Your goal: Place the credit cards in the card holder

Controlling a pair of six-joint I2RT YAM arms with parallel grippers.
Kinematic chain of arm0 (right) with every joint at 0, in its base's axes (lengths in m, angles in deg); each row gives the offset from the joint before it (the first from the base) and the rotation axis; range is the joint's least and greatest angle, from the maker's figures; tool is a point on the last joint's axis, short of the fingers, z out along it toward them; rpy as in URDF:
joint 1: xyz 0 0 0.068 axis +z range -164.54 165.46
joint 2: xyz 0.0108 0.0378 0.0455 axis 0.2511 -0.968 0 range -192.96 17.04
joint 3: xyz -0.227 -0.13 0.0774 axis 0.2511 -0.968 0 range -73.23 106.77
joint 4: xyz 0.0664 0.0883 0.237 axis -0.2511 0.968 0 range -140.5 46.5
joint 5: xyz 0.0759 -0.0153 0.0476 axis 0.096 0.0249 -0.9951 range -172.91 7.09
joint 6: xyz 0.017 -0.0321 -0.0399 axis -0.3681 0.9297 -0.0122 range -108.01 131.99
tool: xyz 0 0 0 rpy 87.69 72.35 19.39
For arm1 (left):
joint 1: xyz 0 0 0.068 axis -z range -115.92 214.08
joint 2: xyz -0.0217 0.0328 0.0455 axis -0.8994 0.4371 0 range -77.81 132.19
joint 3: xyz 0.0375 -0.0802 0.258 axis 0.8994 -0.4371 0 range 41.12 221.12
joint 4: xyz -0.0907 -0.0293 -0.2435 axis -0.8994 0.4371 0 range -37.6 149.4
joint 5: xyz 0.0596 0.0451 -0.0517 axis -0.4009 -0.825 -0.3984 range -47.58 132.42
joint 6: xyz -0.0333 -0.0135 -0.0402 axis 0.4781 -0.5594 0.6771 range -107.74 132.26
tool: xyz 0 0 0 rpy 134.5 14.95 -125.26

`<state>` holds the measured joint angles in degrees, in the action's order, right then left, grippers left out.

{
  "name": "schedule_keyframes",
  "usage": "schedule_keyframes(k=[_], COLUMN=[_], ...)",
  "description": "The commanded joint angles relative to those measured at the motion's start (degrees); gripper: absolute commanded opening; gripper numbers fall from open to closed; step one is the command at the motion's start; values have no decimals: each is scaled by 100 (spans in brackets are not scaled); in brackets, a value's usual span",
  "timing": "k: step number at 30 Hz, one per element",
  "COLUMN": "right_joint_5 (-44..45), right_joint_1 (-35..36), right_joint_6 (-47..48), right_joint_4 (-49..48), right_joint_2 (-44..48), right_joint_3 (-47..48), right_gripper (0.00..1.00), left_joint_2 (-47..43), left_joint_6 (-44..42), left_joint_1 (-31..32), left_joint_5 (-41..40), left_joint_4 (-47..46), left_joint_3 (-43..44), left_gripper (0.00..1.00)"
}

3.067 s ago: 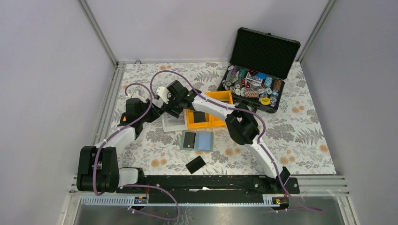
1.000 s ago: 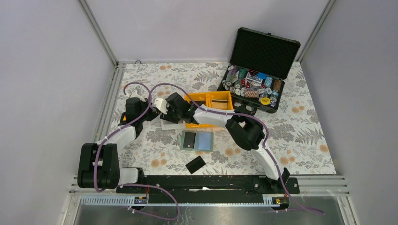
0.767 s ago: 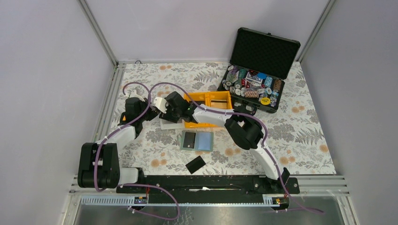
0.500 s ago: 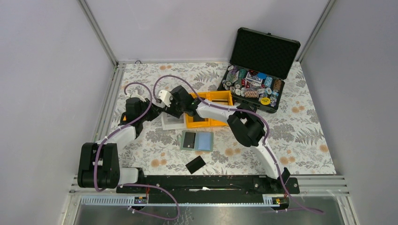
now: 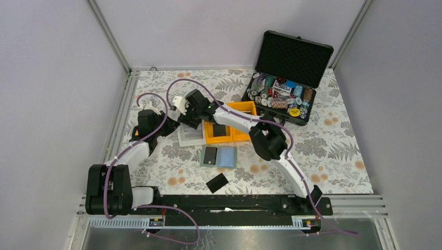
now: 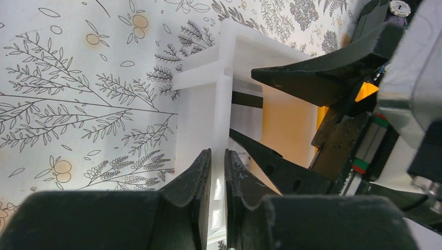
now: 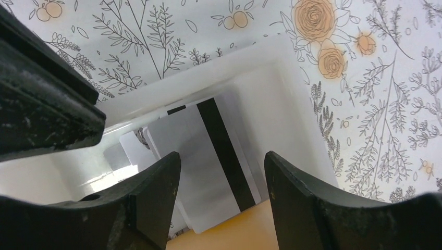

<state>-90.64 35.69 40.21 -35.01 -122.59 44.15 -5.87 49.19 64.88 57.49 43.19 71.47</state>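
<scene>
The worktop is crowded at the middle. The black case stands well apart at the far right and poses no trouble. The risk sits where both arms meet, beside the yellow bin and over the white bin.

The left gripper is clenched on the white bin's side wall, one finger on each side of it. The right gripper hangs released just above the bin floor, its jaws spread to either side of the silvery cards. The two grippers are very close, so a small sideways drift could knock one against the other. A pull or twist from the left arm could tilt the light bin and slide the cards out from under the right jaws.

The card holder lies open near the bins, toward the near edge. One black card rests on its left page. Another black card lies loose on the worktop nearer the arms' bases.

The silvery cards are thin, flat and overlapped, lying near one bin wall. The jaws may therefore skid over the top one, or pinch two together. They could also push the stack into the corner, where no edge is left to catch.
</scene>
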Motion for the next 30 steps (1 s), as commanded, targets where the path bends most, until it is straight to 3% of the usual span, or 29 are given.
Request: schedule_keyframes(k=[1,11,23,30], right_joint_5=[-154,-413,-739,-840], right_joint_1=[-84,-84,-84,-89], right_joint_6=[-41,-68,-393,-354], right_joint_4=[976,1837,1481,1956], right_joint_2=[-380,-923,-359,-563], right_joint_3=[453,1336,690,1192], right_gripper=[68,70,67,67], left_joint_2=[-122,-6,17,-9], left_joint_6=[-141,-133,-114,-124], left_joint_1=[-71,-71,-71,-71], left_joint_5=[-86,-76,-61,-63], left_joint_4=[-244,-309,-338,-310], left_joint_3=[76,138,164,156], left_gripper=[0,0,0,0])
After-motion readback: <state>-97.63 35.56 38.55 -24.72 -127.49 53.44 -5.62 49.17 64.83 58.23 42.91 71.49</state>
